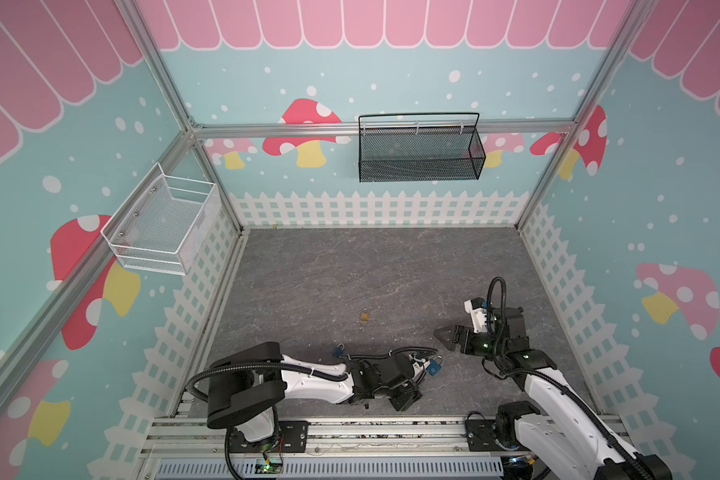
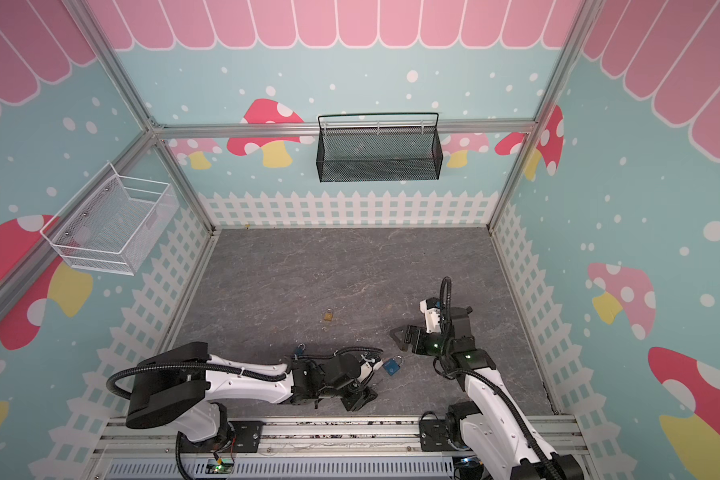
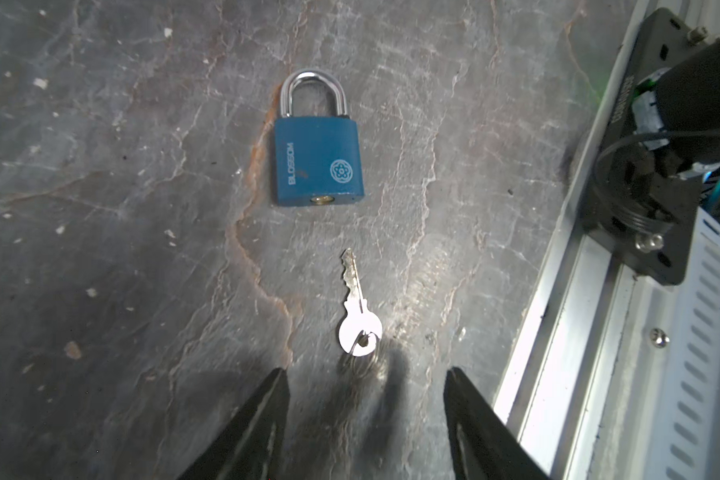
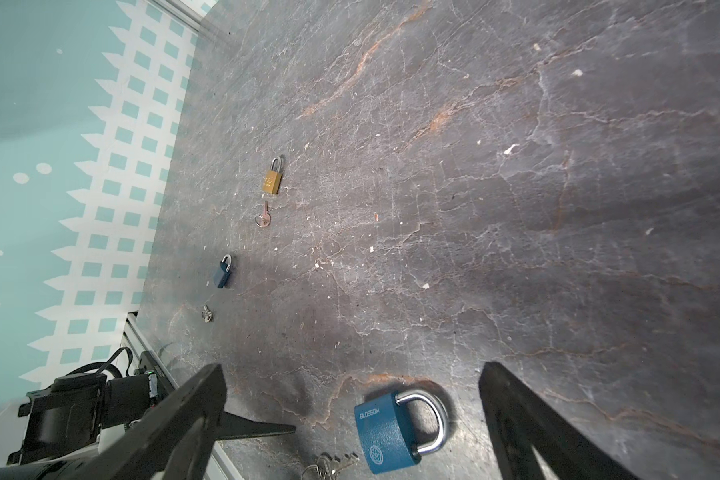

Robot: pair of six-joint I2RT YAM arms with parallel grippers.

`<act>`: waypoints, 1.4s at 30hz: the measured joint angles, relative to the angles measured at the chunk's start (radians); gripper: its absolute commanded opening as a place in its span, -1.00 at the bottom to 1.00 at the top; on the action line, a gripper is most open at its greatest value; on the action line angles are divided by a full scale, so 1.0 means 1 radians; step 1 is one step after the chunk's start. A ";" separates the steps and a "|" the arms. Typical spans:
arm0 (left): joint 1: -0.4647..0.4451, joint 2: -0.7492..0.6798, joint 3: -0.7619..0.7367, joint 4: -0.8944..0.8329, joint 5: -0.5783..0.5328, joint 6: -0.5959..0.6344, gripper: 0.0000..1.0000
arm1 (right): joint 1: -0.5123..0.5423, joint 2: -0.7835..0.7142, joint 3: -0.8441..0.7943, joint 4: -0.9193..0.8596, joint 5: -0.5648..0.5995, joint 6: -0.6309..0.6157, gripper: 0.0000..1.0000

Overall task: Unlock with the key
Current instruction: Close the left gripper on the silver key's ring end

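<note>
In the left wrist view, the left claw (image 3: 366, 370) is seen released, its fingers apart with nothing between them. The key (image 3: 357, 309) is laid flat on the tabletop (image 3: 100, 208) just ahead of the tips, its round head nearest the claw and its blade pointed away toward the blue padlock (image 3: 319, 162), which is set farther ahead, keyhole turned to the claw. The key is judged light, stiff, thin and slippery; it is best taken by the head, across its flat faces, once an edge is lifted.

In the right wrist view, the right claw (image 4: 352, 365) is held wide open and empty; the padlock is framed between its fingers, untouched, with the key beside the body.

In both top views, the padlock is found just beyond the left claw and near, yet apart from, the right one.
</note>
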 measured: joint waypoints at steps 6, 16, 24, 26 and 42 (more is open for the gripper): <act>0.000 0.025 0.006 -0.004 -0.004 0.019 -0.20 | 0.000 -0.005 0.000 -0.002 0.011 -0.004 0.96; 0.000 0.046 0.020 -0.003 -0.006 0.033 -0.53 | 0.000 -0.007 0.000 -0.002 0.021 -0.011 0.96; 0.000 0.061 0.031 -0.003 -0.005 0.044 -0.74 | 0.000 -0.007 0.000 -0.002 0.021 -0.012 0.97; 0.000 0.064 0.033 -0.002 -0.005 0.043 -0.80 | 0.000 -0.007 0.000 -0.002 0.021 -0.012 0.96; 0.000 0.002 0.025 -0.004 -0.050 0.054 -1.00 | 0.000 -0.007 0.000 -0.002 -0.011 -0.019 0.96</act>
